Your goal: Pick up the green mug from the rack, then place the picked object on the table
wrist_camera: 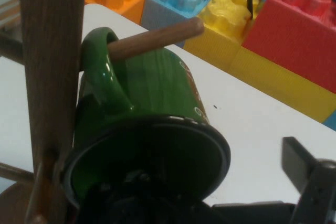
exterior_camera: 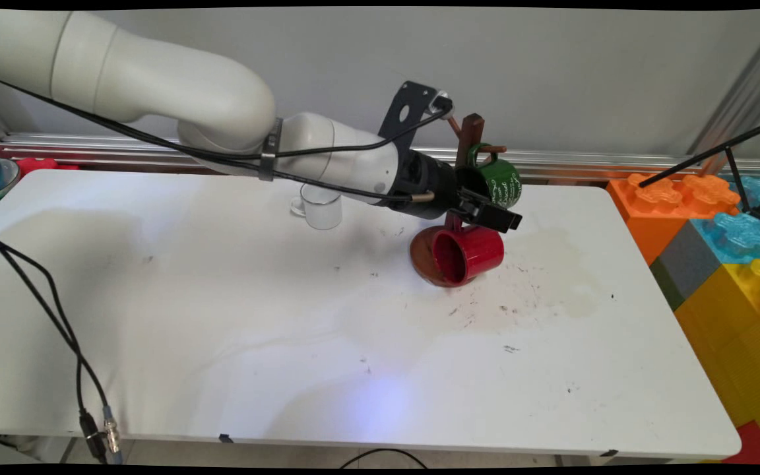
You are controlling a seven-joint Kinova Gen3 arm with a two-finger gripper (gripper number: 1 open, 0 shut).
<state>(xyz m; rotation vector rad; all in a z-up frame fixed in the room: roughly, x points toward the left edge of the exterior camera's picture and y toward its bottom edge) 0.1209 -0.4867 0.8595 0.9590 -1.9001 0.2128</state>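
1. The gripper (exterior_camera: 489,212) reaches in at a downward slant beside the rack (exterior_camera: 469,132), at the mouth of the green mug (exterior_camera: 502,183).
2. Its jaws are spread. In the hand view one finger (wrist_camera: 310,182) stands well out to the side of the mug's rim with bare table between them. The other finger is hidden behind the mug, so I cannot tell whether it touches.
3. It grasps nothing that I can see.
4. The green mug hangs directly ahead of the gripper. Its handle is looped over a wooden peg (wrist_camera: 157,38) that slants up from the rack's post, and its open mouth faces the hand camera.
5. Just below the gripper is a red mug (exterior_camera: 469,254), lying sideways over the rack's round base (exterior_camera: 423,260). Whether it hangs from a lower peg or rests on the base, I cannot tell.
6. Behind the gripper, back along the arm and well apart from the rack, a glass mug (exterior_camera: 319,206) stands upright on the table (exterior_camera: 221,330).
7. As things lie, two mugs are at the rack and the glass mug is on the table.
8. Beyond the gripper, past the table's edge, big toy blocks (exterior_camera: 716,231) are stacked.
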